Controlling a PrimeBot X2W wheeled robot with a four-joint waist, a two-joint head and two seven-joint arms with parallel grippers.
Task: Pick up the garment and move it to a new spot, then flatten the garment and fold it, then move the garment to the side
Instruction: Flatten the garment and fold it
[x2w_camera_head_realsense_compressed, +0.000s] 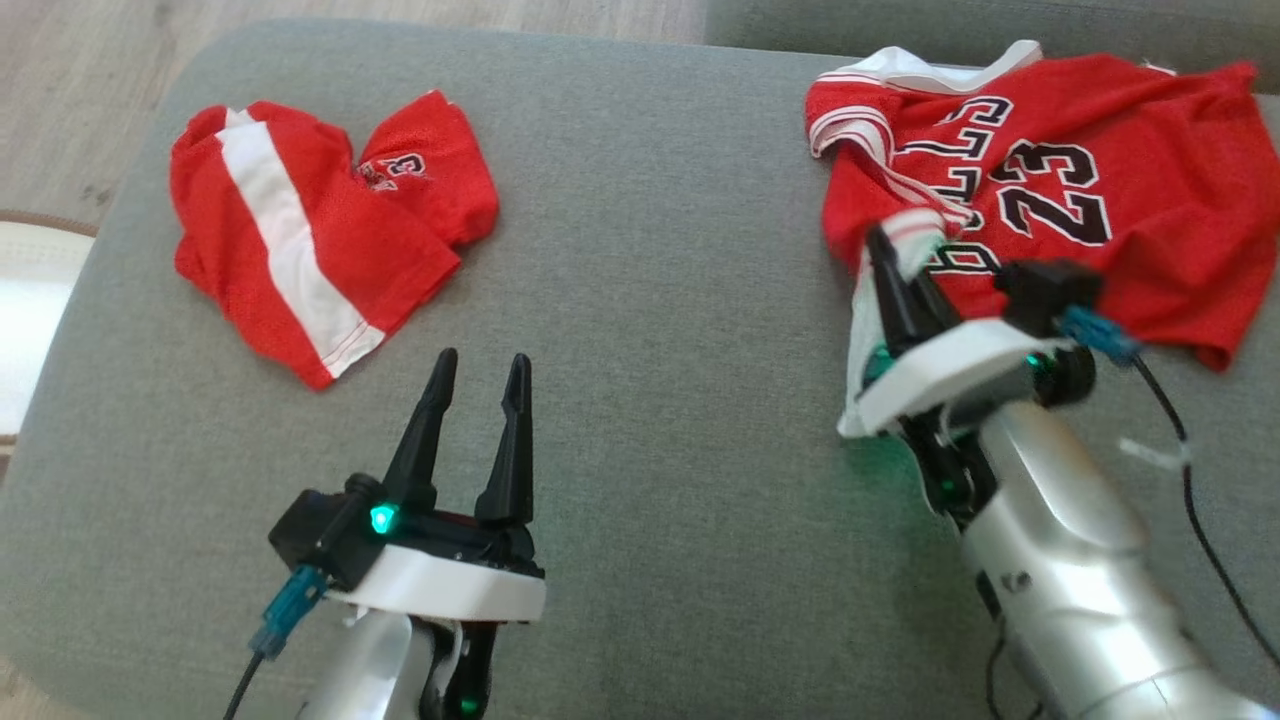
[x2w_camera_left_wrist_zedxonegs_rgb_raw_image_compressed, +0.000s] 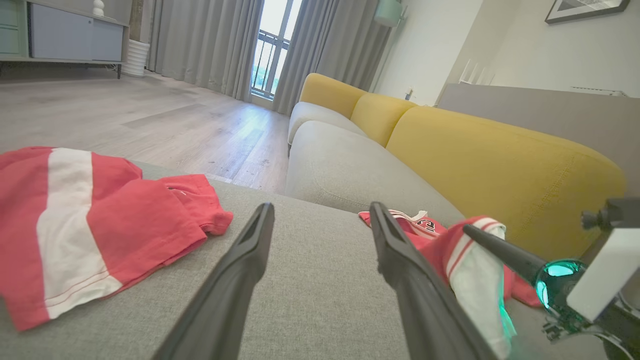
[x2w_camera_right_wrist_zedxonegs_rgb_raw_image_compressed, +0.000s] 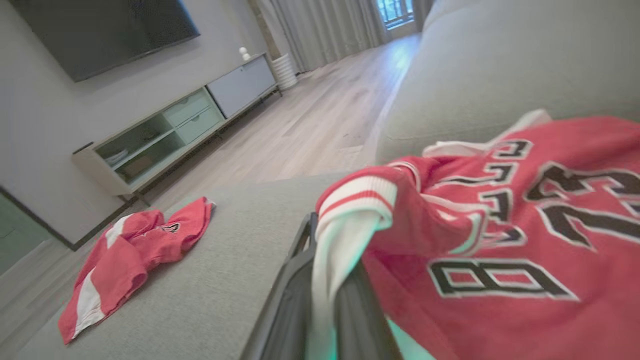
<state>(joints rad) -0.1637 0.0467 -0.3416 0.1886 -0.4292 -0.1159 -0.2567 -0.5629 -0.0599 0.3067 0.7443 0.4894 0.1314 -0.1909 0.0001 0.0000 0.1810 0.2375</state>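
Right gripper (x2w_camera_head_realsense_compressed: 897, 258) is pinched tight on the ribbed white-and-red trim of the jersey (x2w_camera_head_realsense_compressed: 1100, 170), with that edge raised off the grey woven cushion (x2w_camera_head_realsense_compressed: 650, 300). The rest of the red mesh lies crumpled at the cushion's far right, black 23 showing. Left gripper (x2w_camera_head_realsense_compressed: 483, 362) hovers low, fingers parted, holding nothing. Red shorts (x2w_camera_head_realsense_compressed: 300, 230) with a white stripe lie rumpled at far left.

Red mesh jersey (x2w_camera_head_realsense_compressed: 1150, 130), white-and-red striped trim, black "23" and lettering reading sideways in the head view; lies rumpled at cushion's (x2w_camera_head_realsense_compressed: 650, 250) far right; one trimmed edge raised, pinched in right end effector (x2w_camera_head_realsense_compressed: 900, 260); rest spread, wrinkled.
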